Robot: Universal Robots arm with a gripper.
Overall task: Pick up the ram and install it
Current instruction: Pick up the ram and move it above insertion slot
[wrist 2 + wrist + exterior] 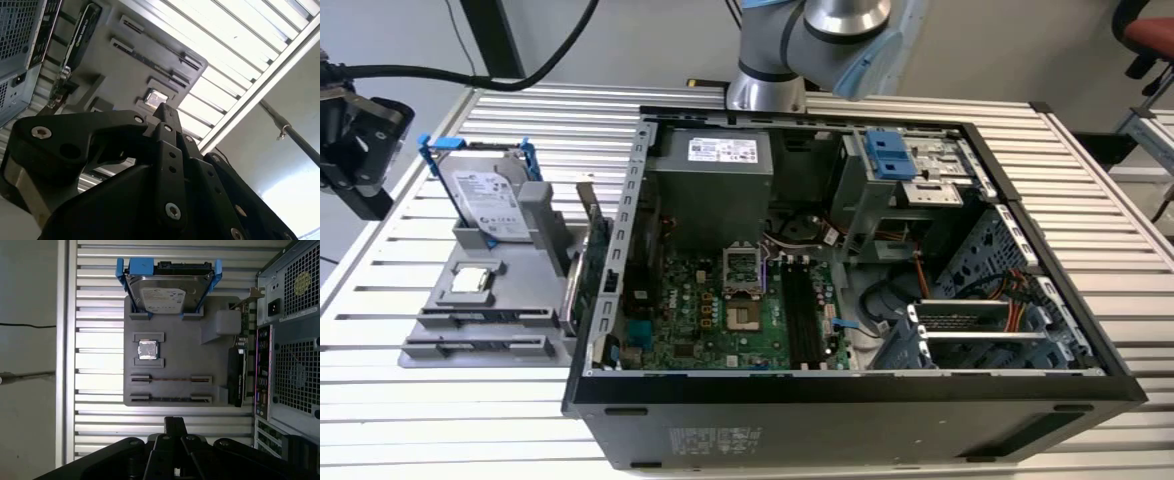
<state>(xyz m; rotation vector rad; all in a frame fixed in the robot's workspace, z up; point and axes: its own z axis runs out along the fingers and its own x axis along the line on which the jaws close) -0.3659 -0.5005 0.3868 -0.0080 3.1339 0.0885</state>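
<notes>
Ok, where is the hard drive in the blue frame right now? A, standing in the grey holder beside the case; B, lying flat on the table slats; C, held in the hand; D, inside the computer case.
A: the hard drive stands on edge in a slot at one end of the grey holder, outside the computer case.

Ribbed aluminium table [454, 420] takes up most of the exterior view, plain grey floor [627, 40] behind it at 12 o'clock, red chair [1147, 30] at 1 o'clock, light glaring off the slats [235, 30] in the second wrist view
</notes>
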